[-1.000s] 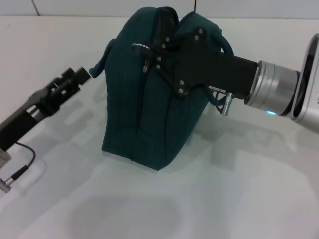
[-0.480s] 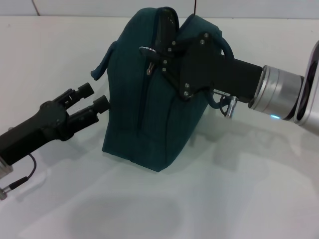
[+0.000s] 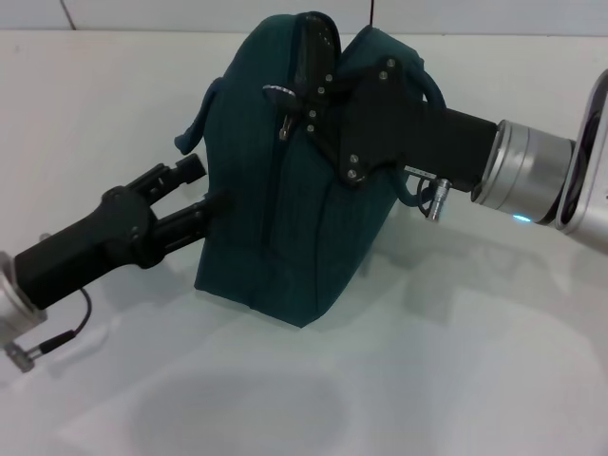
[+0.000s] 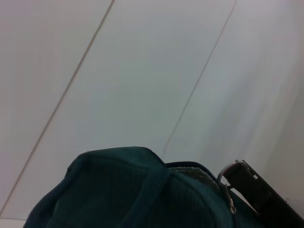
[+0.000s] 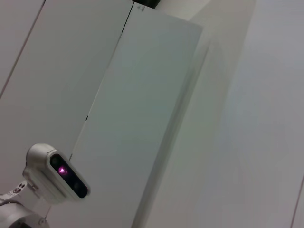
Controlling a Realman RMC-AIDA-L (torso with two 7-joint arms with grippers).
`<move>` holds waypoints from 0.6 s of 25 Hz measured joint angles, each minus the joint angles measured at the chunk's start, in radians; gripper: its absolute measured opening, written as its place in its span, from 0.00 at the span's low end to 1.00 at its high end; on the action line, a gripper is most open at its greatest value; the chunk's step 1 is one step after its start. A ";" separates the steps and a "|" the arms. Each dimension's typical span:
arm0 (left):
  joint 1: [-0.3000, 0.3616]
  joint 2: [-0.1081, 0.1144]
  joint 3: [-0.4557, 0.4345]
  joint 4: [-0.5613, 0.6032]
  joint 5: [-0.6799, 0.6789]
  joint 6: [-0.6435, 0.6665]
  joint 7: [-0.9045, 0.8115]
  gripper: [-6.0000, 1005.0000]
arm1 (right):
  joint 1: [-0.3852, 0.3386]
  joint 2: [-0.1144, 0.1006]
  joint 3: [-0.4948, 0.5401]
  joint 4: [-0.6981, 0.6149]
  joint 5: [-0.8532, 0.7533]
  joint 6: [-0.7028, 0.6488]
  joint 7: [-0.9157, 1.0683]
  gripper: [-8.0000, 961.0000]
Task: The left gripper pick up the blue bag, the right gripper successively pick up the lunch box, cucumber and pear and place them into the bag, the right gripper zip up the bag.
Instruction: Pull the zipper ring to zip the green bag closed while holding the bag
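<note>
Head view, nearest first: the left gripper (image 3: pixel 204 188) reaches in from the robot's left, its two fingers spread apart, the lower fingertip touching the side of the blue bag (image 3: pixel 285 228) and the upper one just beside it. The blue bag stands upright on the white table (image 3: pixel 285 399), zip line facing the camera. Beyond, the right gripper (image 3: pixel 296 93) lies across the bag's upper part, at the ring zip pull (image 3: pixel 281 128); whether its fingers pinch it cannot be told. Left wrist view: the bag's rounded top and a handle strap (image 4: pixel 147 192).
</note>
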State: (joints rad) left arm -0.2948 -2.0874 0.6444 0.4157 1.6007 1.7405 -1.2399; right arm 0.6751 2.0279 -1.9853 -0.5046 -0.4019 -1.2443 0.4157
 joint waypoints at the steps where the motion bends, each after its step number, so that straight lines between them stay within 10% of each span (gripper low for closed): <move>1: -0.006 0.000 0.000 -0.006 0.001 -0.005 0.002 0.77 | 0.000 0.000 0.000 0.000 0.000 0.000 0.000 0.02; 9: -0.021 0.000 0.000 -0.020 0.002 -0.038 0.000 0.76 | 0.001 0.000 0.001 0.000 0.000 0.000 -0.001 0.02; 15: -0.030 -0.001 0.000 -0.023 0.002 -0.054 0.000 0.54 | 0.001 0.000 -0.002 0.000 0.000 0.000 -0.013 0.02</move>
State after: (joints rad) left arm -0.3243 -2.0883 0.6442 0.3930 1.6024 1.6868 -1.2399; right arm 0.6765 2.0278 -1.9871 -0.5046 -0.4019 -1.2439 0.4029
